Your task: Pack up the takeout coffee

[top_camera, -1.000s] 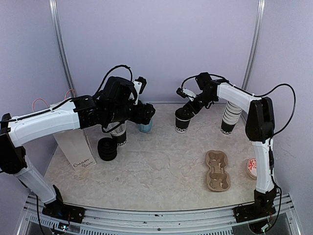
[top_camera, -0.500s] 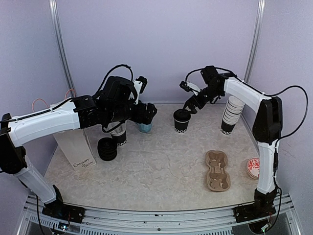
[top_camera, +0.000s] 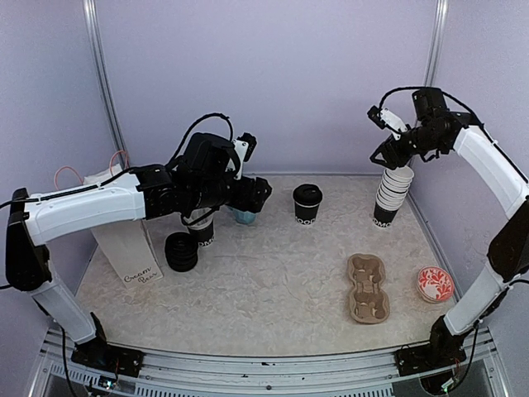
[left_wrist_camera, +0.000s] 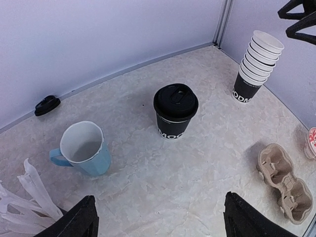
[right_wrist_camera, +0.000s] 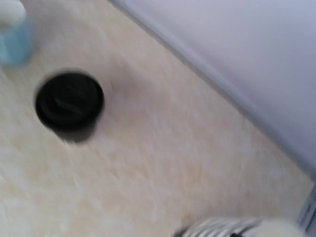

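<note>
**A:** What is the left pincer (left_wrist_camera: 162, 223) doing?

**B:** It is wide open and grips nothing. Its two fingers (left_wrist_camera: 74, 222) sit at the bottom corners of the wrist view, above the table (left_wrist_camera: 207, 158).

**A:** And just beyond it?

**B:** A light blue mug (left_wrist_camera: 81, 150) stands at lower left. Right of centre stands the takeout coffee cup (left_wrist_camera: 175, 111), upright with its black lid on, and nothing touches it. A loose black lid (left_wrist_camera: 47, 104) lies by the back wall at left.

**A:** And the right pincer (top_camera: 380, 157)?

**B:** It is raised at the upper right of the overhead view, above a stack of cups (top_camera: 388, 194). Its fingers look parted and it carries nothing. Its own camera is blurred.

**A:** What lies further out?

**B:** A cardboard cup carrier (top_camera: 368, 288) lies at lower right, well apart from the coffee cup. A red-patterned disc (top_camera: 435, 284) is just beside the carrier. At left, a pile of black lids (top_camera: 181, 251) stands next to a white paper bag (top_camera: 132, 248).
</note>
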Controlling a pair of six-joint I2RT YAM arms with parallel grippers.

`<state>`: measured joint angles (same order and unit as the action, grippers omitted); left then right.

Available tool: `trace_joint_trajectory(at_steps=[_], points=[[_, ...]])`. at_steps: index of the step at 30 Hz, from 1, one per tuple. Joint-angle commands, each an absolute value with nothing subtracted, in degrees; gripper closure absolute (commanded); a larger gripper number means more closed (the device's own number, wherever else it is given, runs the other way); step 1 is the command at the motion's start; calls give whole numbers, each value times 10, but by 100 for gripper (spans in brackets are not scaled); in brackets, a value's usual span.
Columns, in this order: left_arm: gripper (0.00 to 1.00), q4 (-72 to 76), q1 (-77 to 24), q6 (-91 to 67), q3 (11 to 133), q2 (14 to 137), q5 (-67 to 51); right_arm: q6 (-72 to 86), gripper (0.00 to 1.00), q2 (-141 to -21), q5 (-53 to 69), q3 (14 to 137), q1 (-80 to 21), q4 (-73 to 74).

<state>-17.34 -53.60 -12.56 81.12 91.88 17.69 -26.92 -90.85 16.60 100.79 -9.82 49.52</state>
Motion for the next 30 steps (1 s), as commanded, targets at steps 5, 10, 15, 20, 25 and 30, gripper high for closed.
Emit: trace_joint_trajectory(at_steps=[5,10,15,20,25,30], points=[[15,-162,-535,-124,832,933,157,-255,45,-930,107,968,-30,505],[15,-163,-535,-131,827,932,153,-247,54,-965,136,991,-5,521],[15,-160,-535,-135,819,928,154,-248,58,-985,154,998,12,530],[15,-157,-535,-136,819,930,151,-249,61,-995,155,1000,12,526],[15,-157,-535,-136,823,936,148,-250,75,-1011,158,1010,13,527],[15,-159,-535,-138,821,937,148,-251,81,-1026,159,1023,13,533]])
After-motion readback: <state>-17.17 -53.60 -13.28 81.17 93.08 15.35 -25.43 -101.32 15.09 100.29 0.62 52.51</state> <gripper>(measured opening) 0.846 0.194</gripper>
